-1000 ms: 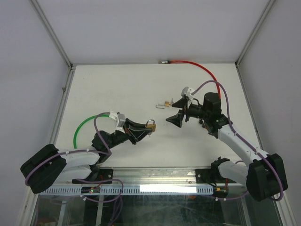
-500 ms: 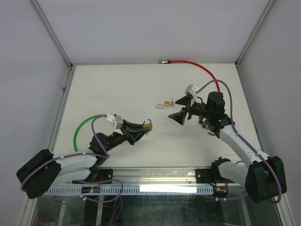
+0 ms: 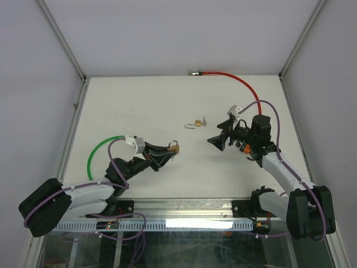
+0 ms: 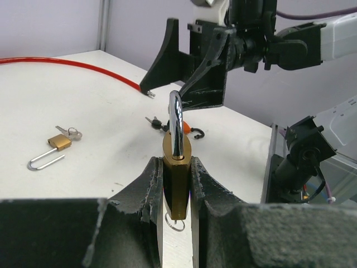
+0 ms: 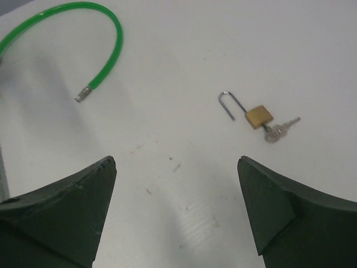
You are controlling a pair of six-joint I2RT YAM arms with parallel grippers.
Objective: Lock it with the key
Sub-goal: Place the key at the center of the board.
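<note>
Brass padlocks number two. One, the held padlock, is clamped in the left tool near the loose padlock, long axis upright, shackle uppermost. That loose padlock lies flat, shackle open, key inserted. Beside it the right tool gapes, empty. One red cable, one green cable; white bench, pale walls.

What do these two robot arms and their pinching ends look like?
The left arm and right arm match: white tube-like links between bulky black joint housings, with a purple cable looping loosely along each. A small white block sits near each wrist. The jaws are black and wedge-shaped, with a rough, grainy surface.
</note>
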